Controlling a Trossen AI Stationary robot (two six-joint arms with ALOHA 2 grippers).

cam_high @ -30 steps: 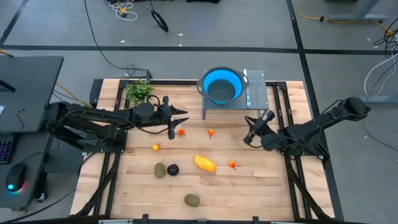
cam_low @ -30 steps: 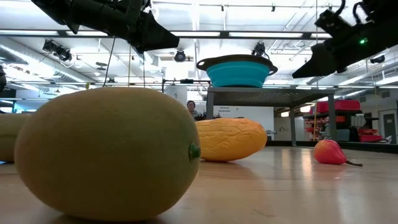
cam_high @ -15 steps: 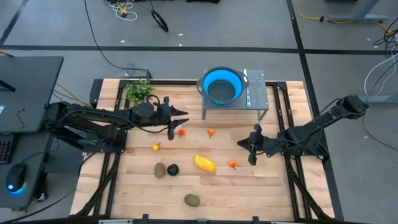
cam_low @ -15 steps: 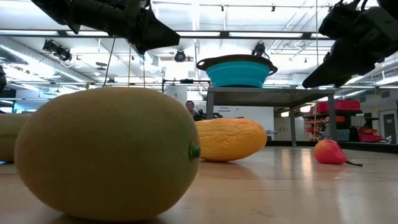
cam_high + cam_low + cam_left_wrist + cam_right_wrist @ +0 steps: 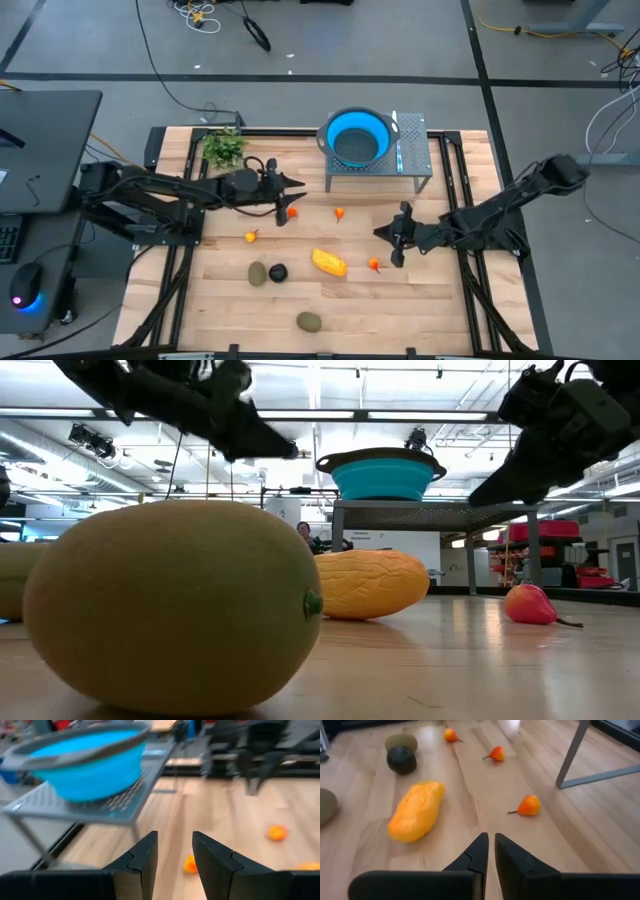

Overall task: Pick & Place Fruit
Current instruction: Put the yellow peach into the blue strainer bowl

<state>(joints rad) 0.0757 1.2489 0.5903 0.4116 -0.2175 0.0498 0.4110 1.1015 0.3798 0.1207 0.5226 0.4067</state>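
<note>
Fruit on the worktop (image 5: 420, 300): one yellow-orange piece (image 5: 329, 262), four orange-red (image 5: 374, 265), two olive ovals (image 5: 309, 321), one black round (image 5: 278, 272). Left end effector (image 5: 290, 197) spread, empty; right end effector (image 5: 390, 245) pressed together, empty.

A pale wooden plank worktop (image 5: 440, 300) carries matt, plastic-looking fruit (image 5: 329, 262), beside a perforated grey metal stand (image 5: 410, 150) holding a smooth blue bowl (image 5: 357, 135).

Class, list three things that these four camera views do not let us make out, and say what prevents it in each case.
- Inside of the blue bowl: low view sees only its outer wall.
- Blackish round fruit: low view, hidden behind the big olive-green fruit.
- Right arm: left wrist view, blurred.
</note>
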